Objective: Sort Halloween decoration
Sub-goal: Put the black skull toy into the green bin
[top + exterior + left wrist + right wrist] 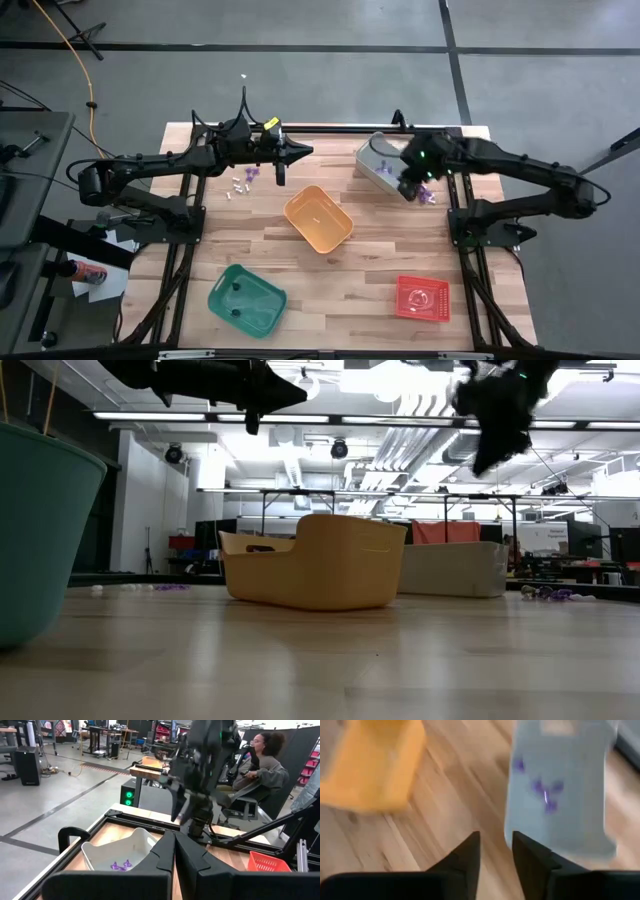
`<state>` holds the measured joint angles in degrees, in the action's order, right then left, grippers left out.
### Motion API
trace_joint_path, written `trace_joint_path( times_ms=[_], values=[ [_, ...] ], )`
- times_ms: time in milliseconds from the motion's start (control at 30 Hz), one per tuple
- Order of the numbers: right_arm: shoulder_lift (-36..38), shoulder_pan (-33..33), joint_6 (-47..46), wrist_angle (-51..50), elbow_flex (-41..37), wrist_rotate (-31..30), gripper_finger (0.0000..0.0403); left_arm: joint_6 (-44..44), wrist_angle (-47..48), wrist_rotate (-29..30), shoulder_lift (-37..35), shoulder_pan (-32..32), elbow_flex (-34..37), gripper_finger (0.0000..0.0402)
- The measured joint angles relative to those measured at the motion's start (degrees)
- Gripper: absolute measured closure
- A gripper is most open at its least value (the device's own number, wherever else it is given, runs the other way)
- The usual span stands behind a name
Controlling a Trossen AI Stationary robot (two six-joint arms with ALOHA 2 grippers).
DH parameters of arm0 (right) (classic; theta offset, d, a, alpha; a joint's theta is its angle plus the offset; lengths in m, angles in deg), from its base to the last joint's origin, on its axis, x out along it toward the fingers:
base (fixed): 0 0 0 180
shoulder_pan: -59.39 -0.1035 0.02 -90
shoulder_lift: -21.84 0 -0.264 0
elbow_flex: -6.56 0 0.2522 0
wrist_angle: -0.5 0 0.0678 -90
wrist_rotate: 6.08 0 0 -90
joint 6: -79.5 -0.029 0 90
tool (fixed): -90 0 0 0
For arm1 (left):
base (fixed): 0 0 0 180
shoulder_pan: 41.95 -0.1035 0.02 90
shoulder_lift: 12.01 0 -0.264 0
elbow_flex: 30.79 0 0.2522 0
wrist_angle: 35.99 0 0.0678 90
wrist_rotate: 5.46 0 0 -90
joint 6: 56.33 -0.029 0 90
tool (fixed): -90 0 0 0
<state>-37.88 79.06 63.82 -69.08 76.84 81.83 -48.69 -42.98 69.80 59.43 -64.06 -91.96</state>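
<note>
The trinkets are showing as tiny specks in three spots: a whitish and purple scatter lying on the table at about 10 o'clock from the orange bin, a few purple ones sitting inside the grey bin, and a purple cluster lying on the wood just beside that bin at its 4 o'clock. Their shapes are too small to make out. The right gripper is hovering over the grey bin's near edge with its fingers standing narrowly apart and holding nothing. The left gripper is held high and pointing sideways, fingers pressed together and empty. The green bin is getting cut off in the low view.
</note>
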Motion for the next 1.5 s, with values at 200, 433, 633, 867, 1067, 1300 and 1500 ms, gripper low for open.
trace_joint_path(
  times_ms=[200, 433, 633, 867, 1067, 1300, 1500],
  values=[
    [9.23, -2.59, -11.41, 0.40, -16.38, -0.39, 0.0224, -0.33, 0.30, 0.00, -0.01, 0.00, 0.00, 0.0401],
    [11.80, 2.08, -21.01, 5.79, -25.62, -2.69, 0.0198, -0.37, 0.42, 0.00, 0.00, -0.61, 0.00, 0.0401],
    [5.62, 8.04, -11.68, 11.69, -25.51, -2.79, 0.0208, -0.28, 0.41, 0.00, 0.00, -0.81, 0.00, 0.0401],
    [-4.12, 10.67, -12.48, 13.63, -25.46, -0.73, 0.0218, -0.22, 0.39, 0.00, -0.01, -0.81, 0.00, 0.0401],
    [-8.78, 12.38, -10.02, 15.86, -25.46, -2.88, 0.0220, -0.23, 0.37, 0.13, 0.00, -0.81, 0.00, 0.0401],
    [-9.19, 14.21, -3.31, 19.16, -25.46, -4.93, 0.0220, -0.24, 0.37, 0.17, 0.00, -0.81, 0.00, 0.0401],
    [-9.36, 16.54, -0.48, 19.05, -25.43, -4.88, 0.0220, -0.22, 0.36, 0.17, -0.01, -0.81, 0.00, 0.0401]
  ],
)
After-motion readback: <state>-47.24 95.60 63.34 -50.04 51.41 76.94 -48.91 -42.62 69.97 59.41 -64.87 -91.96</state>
